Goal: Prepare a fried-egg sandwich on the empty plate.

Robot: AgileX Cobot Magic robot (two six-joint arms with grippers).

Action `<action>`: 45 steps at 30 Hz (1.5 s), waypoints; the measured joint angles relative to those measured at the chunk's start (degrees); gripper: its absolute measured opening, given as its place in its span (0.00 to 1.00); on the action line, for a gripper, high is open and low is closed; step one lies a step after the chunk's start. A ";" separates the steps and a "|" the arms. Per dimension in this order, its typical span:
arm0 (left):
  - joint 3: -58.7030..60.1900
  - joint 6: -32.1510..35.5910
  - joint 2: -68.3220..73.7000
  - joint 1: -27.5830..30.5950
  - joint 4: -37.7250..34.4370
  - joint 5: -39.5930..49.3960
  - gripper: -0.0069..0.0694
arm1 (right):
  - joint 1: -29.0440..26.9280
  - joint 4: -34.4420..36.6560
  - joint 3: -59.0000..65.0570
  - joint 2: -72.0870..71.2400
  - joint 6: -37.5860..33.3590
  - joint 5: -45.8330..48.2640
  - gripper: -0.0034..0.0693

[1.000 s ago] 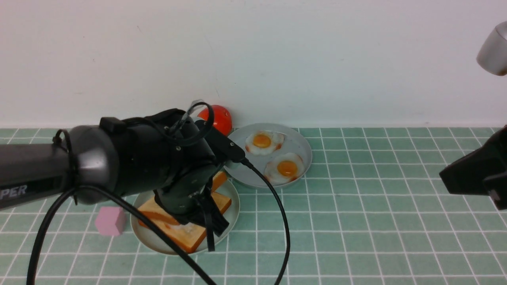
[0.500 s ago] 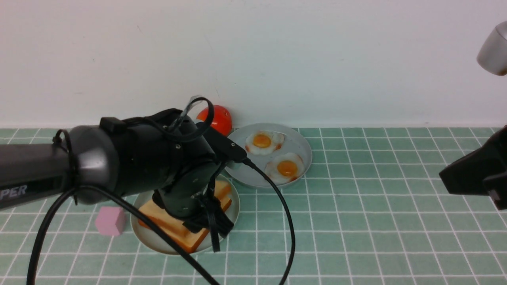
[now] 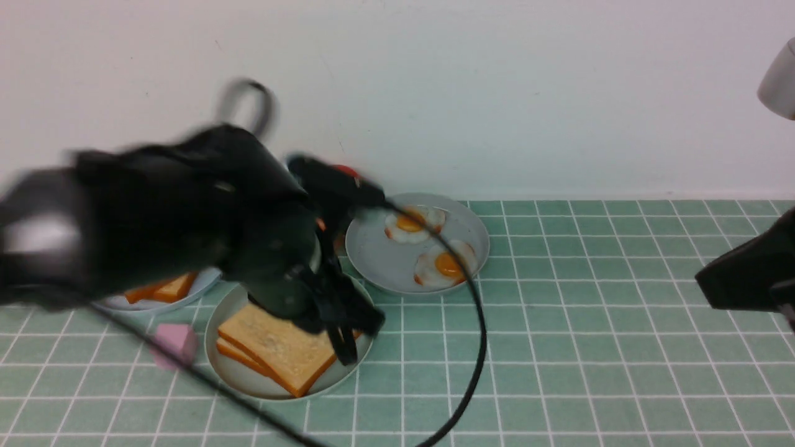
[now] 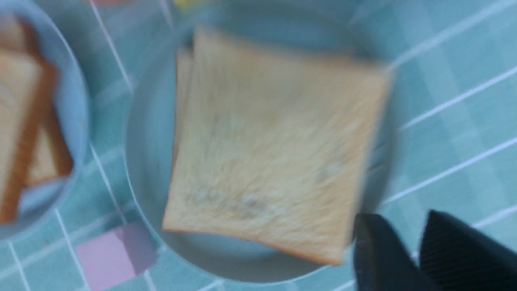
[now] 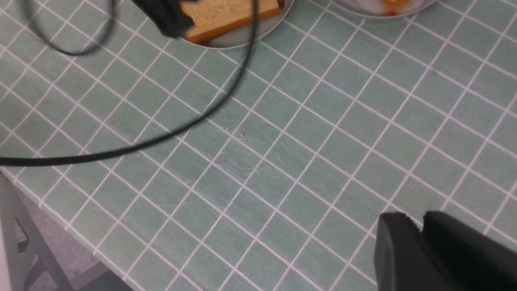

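The left arm's fingers (image 4: 408,254) are lifting away nearly closed and empty, leaving the sandwich (image 3: 282,352) resting on the plate (image 3: 233,375), whose top slice risks sliding if the trailing cable (image 3: 478,335) is catching it.

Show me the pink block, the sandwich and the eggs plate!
Pink block (image 3: 174,343), front view, its top face.
Fried-egg sandwich (image 3: 282,347), front view, top toast face.
Egg plate (image 3: 379,261), front view, bare inner floor.

No legible text, label, brand or number anywhere in these views.
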 joint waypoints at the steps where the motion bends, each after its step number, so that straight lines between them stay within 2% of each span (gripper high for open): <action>1: 0.85 -0.70 -3.71 -0.66 -0.06 -1.32 0.20 | 0.00 -0.38 0.00 -1.04 0.00 0.21 0.19; 2: 2.45 -1.71 -8.49 -1.41 -0.18 -3.42 0.12 | 0.00 -0.66 0.00 -2.11 0.00 0.46 0.19; 4: 5.61 -3.83 -15.21 -2.18 -0.37 -7.31 0.07 | 0.00 -1.27 0.09 -4.36 0.07 0.93 0.19; 10: 22.97 -9.71 -38.49 -2.34 -0.60 -23.37 0.07 | 0.00 -3.71 5.73 -13.83 3.19 1.06 0.19; 11: 29.15 -10.89 -43.71 -2.34 -0.60 -27.59 0.07 | 0.00 -4.89 7.88 -16.24 4.54 0.98 0.18; 18: 51.88 -13.03 -64.05 -2.34 0.35 -46.33 0.07 | 0.00 -9.73 21.84 -31.81 15.32 -4.43 0.03; 20: 53.92 -13.09 -66.08 -2.34 0.42 -47.40 0.07 | 0.00 -9.92 23.77 -34.04 16.49 -5.95 0.03; 26: 58.38 -13.15 -70.29 -2.34 0.60 -48.19 0.07 | 0.00 -10.24 33.92 -42.84 22.12 -18.20 0.03; 34: 58.38 -13.15 -70.29 -2.34 0.61 -43.03 0.07 | 0.00 -10.30 44.41 -43.02 23.76 -33.60 0.04; 45: 58.38 -13.15 -70.29 -2.34 0.61 -40.88 0.07 | 0.00 -10.30 53.50 -42.80 23.76 -34.57 0.05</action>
